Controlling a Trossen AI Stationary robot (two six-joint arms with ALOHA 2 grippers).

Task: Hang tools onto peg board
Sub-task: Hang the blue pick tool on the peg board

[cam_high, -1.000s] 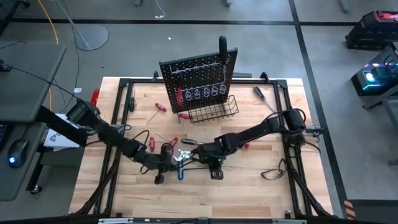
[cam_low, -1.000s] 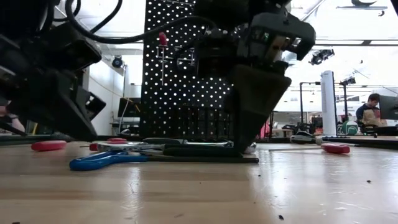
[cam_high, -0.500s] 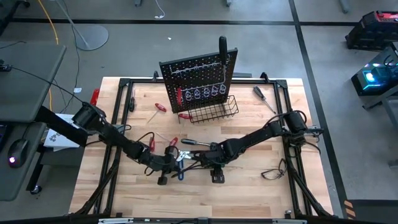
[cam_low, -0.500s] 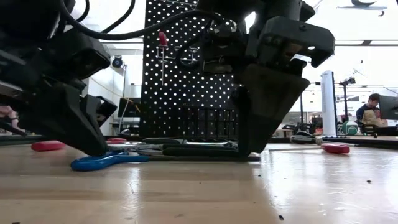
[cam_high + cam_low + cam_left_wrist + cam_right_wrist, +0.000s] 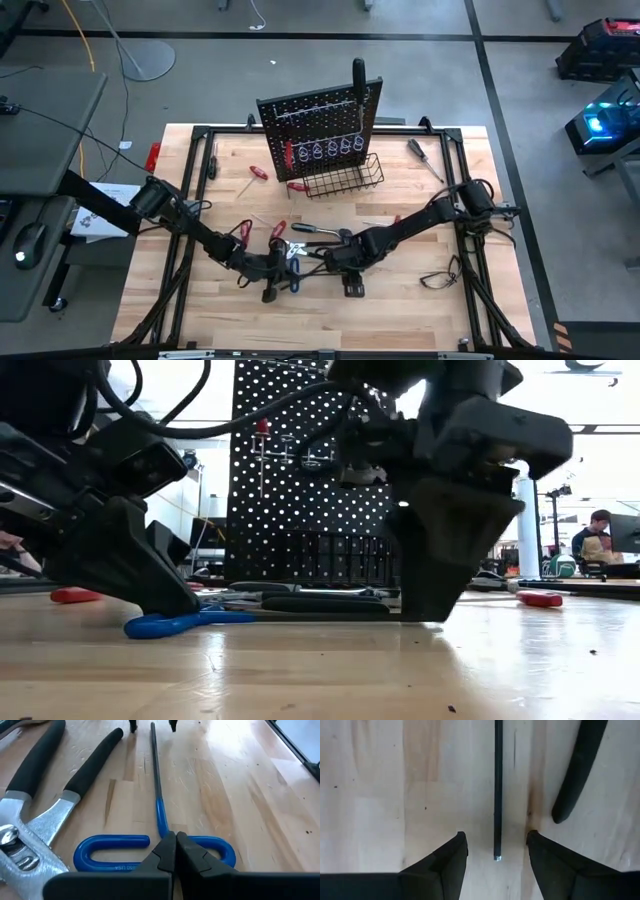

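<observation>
A blue T-handled hex key (image 5: 156, 815) lies flat on the table near the front middle (image 5: 293, 280), its dark shaft pointing toward the table's right. My left gripper (image 5: 173, 854) is shut at the middle of its blue handle. My right gripper (image 5: 496, 851) points down, open, with one finger on each side of the shaft's free end (image 5: 497, 854), touching nothing. Silver pliers with black handles (image 5: 35, 815) lie beside the key. The peg board (image 5: 318, 125) stands upright at the far middle, a red-handled tool (image 5: 288, 155) hanging on it. My left gripper has its shut fingertips on the blue handle's middle (image 5: 161, 831), where the shaft joins it. The fingers slant down from the table's left and lie in line with the shaft. The key lies flat on the wood; the fingertips hide the exact spot of contact.
Red-handled screwdrivers (image 5: 258, 172) (image 5: 277, 230) lie between the key and the board. A black wire basket (image 5: 345, 178) hangs at the board's foot. A black screwdriver (image 5: 420, 155) lies at the far right, loose black cable (image 5: 440, 275) at the near right. Bare wood runs along the near edge.
My left gripper has sunk and come toward the table's right, down onto the blue handle, staying shut. My right gripper has shifted a little toward the table's right along the shaft and now stands over its free end.
</observation>
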